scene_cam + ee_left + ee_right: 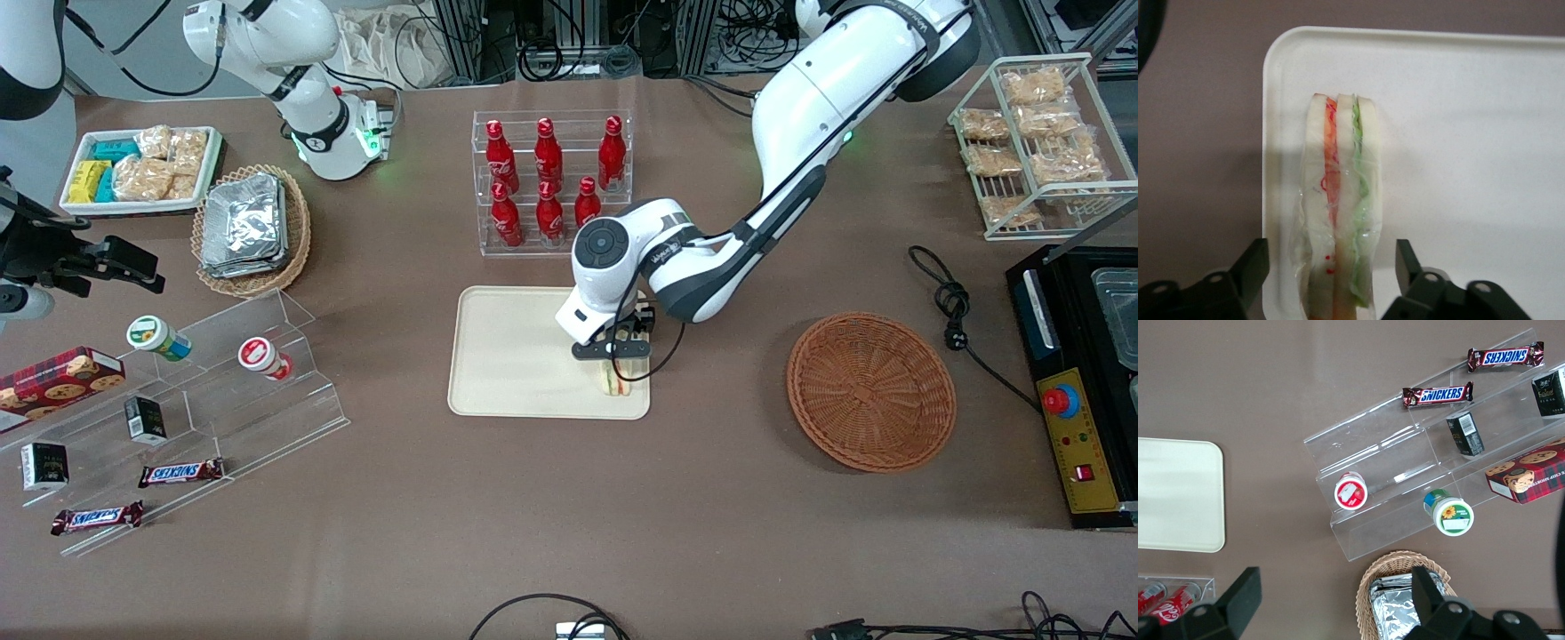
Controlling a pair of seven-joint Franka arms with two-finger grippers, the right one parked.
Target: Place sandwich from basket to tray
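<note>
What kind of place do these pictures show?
Probably a robotics lab set up like a small shop: red bottles in a clear rack, Snickers bars on acrylic steps, cables at the table's edges. The gripper is open around the sandwich on the tray.

"SNICKERS" on 2 choc bars (1437, 395) (1505, 356) on acrylic stand (1405, 463)

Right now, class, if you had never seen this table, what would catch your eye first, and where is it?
First, the gripper poised over the cream tray at mid-table, jaws open on either side of the wrapped sandwich standing on edge on the tray near its rim. Next, the empty reddish-brown basket toward the working arm's end. Then the red bottles, racked farther from the front camera than the tray.
</note>
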